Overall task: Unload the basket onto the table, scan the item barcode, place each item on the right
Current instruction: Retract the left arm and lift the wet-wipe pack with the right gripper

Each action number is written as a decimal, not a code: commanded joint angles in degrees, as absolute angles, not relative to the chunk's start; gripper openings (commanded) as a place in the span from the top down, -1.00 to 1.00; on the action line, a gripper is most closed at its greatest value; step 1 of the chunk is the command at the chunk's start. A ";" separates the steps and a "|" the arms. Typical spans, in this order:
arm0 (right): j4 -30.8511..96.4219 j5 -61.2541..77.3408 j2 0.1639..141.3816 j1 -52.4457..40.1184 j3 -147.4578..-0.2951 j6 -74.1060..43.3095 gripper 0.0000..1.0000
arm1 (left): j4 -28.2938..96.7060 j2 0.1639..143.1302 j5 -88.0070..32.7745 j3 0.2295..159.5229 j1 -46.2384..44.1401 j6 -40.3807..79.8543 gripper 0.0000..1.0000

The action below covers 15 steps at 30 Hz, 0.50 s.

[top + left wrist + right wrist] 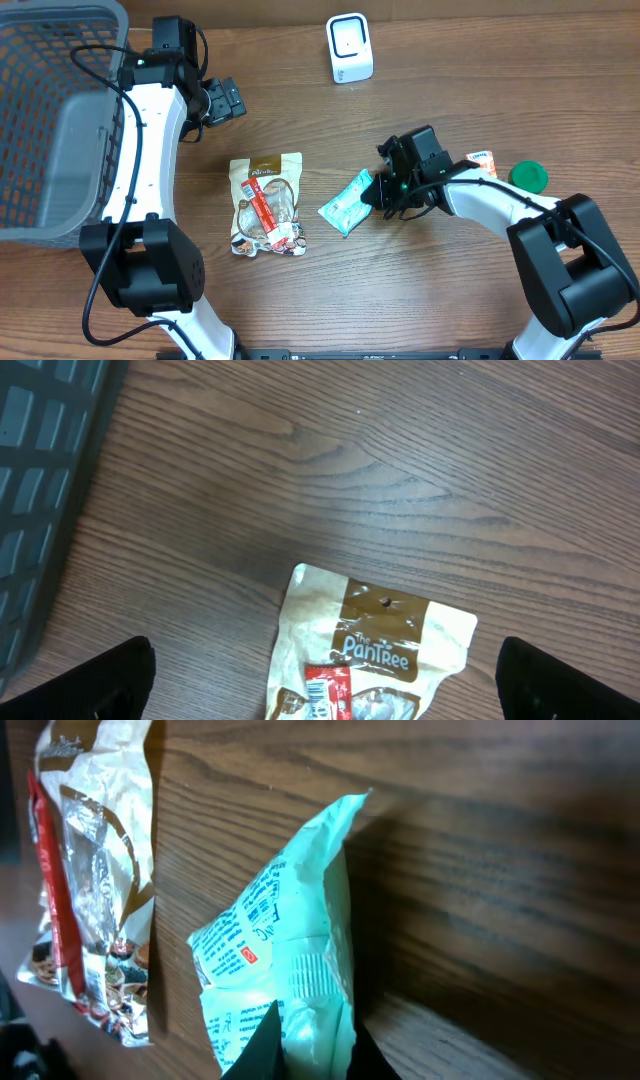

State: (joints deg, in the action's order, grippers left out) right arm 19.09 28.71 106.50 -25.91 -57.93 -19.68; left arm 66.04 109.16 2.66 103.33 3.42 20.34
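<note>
Left claw (226, 100) is hovering with its jaws spread wide and empty, just right of the grey mesh basket (50, 120) and beyond the top edge of the Pantree snack pouch (266, 205), which is lying flat on the wooden table (300, 300). Right of the pouch, the mint-green sachet (347, 203) is resting on the wood while the right claw (380, 195) is pinching one end, seemingly tipping it on edge, though the wrist view is dim. Farther back the white barcode scanner (350, 48) is standing upright, and a green lid (528, 177) is lying at far right.
</note>
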 commanded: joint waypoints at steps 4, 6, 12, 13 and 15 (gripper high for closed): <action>29.34 17.34 100.68 -25.76 -69.95 -7.38 0.93 | 66.00 108.27 3.42 104.20 3.25 19.25 -1.00; 32.67 13.69 99.46 -25.76 -73.78 -3.77 0.93 | 66.00 108.27 3.42 104.20 3.25 19.25 -0.99; 36.75 3.05 96.66 -25.76 -85.21 9.34 0.93 | 66.00 108.27 3.42 104.20 3.20 19.25 -1.00; 36.53 1.96 96.47 -25.76 -86.59 12.36 0.93 | 66.00 108.27 3.42 104.20 3.20 19.25 -0.99; 35.86 1.17 96.42 -25.76 -89.10 19.81 0.92 | 66.00 108.27 3.42 104.20 3.31 19.25 -0.99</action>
State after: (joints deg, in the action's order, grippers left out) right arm 36.58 6.46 98.56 -25.91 -85.34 7.01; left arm 66.04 109.16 2.66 103.33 3.38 20.34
